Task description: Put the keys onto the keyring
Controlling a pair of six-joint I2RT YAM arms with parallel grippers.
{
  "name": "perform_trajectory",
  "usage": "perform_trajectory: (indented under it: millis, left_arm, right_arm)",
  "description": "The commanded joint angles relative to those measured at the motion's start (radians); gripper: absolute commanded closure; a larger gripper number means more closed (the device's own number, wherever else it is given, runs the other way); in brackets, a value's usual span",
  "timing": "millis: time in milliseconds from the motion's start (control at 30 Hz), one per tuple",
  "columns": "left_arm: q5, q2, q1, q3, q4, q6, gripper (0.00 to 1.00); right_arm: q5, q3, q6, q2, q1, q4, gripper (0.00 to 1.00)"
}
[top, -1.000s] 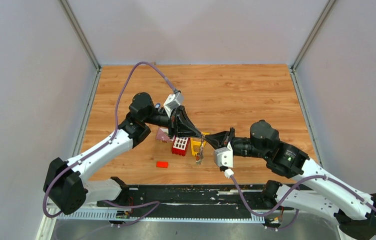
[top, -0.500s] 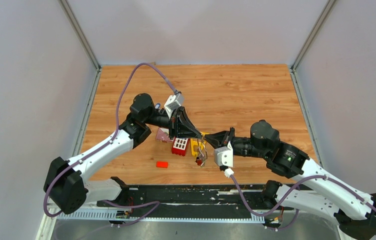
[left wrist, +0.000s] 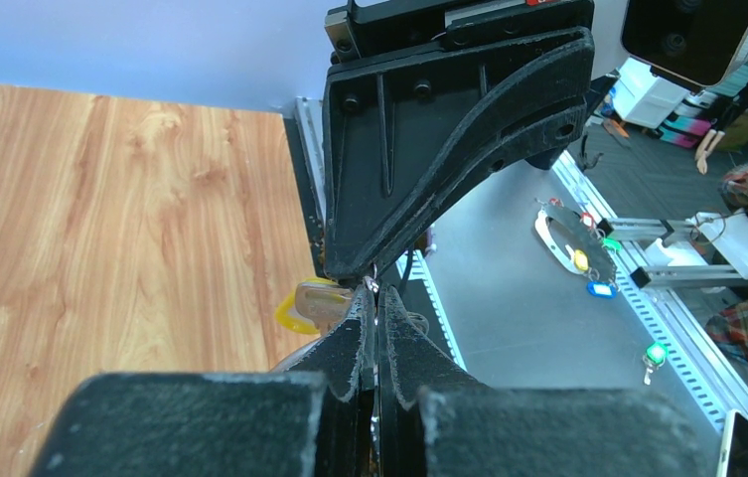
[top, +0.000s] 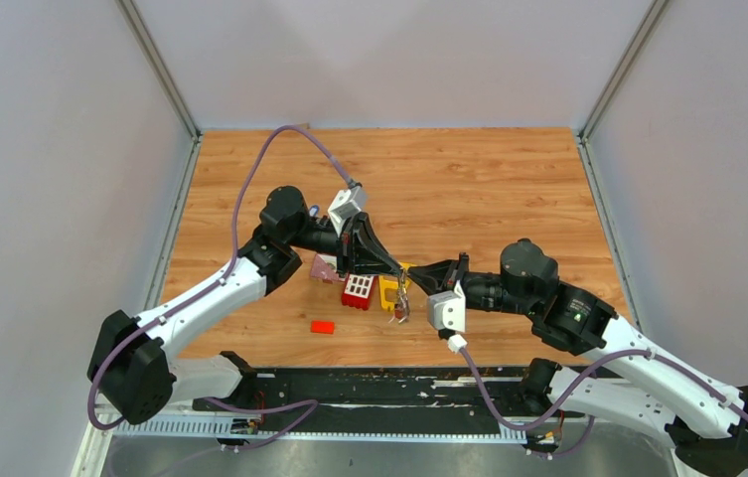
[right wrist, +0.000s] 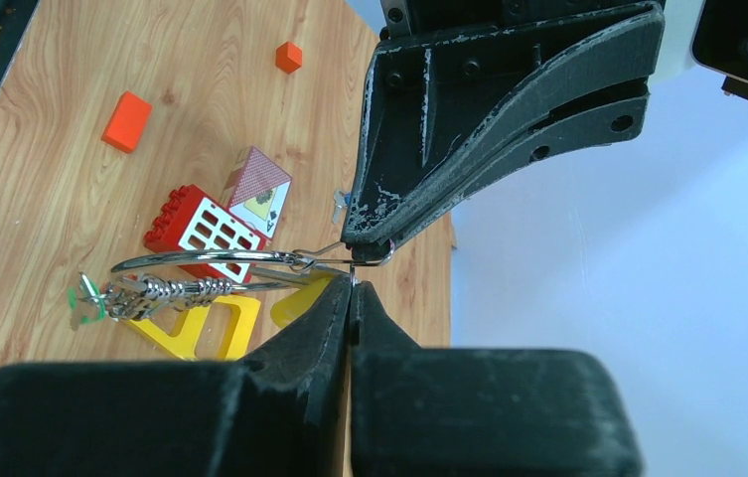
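Over the middle of the bench (top: 489, 189), a little toward its near edge, the left hand (right wrist: 369, 242) and the right hand (right wrist: 351, 296) meet tip to tip. Both are clenched on the same short stretch of wire at one end of the keyring (right wrist: 201, 251). The ring is carried clear of the wood, above the yellow triangular frame (right wrist: 201, 328) and the red windowed brick (right wrist: 206, 231). A small red block (top: 323, 326) lies apart, closer to the near edge. The keys (right wrist: 156, 291), one of them green-headed, hang in a tight bunch from the far side of the ring, so they appear to be threaded on it already. Over the last second very little has shifted. From above, the bunch swung slightly toward the near edge, showing a flash of red, and then swung back under the fingertips. The right arm stayed still, and neither hand loosened. That reads as a small tug or twist on the wire rather than a new key going on. The task therefore looks close to done, though whether every key sits fully inside the coil cannot be told from these views.
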Motion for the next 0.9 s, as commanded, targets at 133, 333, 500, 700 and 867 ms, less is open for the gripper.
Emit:
perform_trajectory:
  millis: [133,333,500,700,867]
  left_arm:
    - [-0.008,0.002,-0.006,-0.003,0.049,-0.004,1.0]
    - [-0.009,0.006,-0.007,-0.003,0.054,-0.005,1.0]
    - [-0.009,0.01,-0.01,-0.004,0.061,-0.009,1.0]
    - [-0.009,0.015,-0.016,-0.007,0.064,-0.008,1.0]
    - [-0.011,0.019,-0.017,-0.011,0.065,-0.004,1.0]
  right_arm:
    - [-0.008,0.014,0.02,-0.014,0.006,0.047,1.0]
    - [-0.015,0.016,0.027,-0.013,0.007,0.049,1.0]
    - [-0.015,0.017,0.032,-0.012,0.007,0.053,1.0]
    - [-0.013,0.018,0.036,-0.01,0.011,0.059,1.0]
    - [-0.011,0.022,0.039,-0.008,0.013,0.059,1.0]
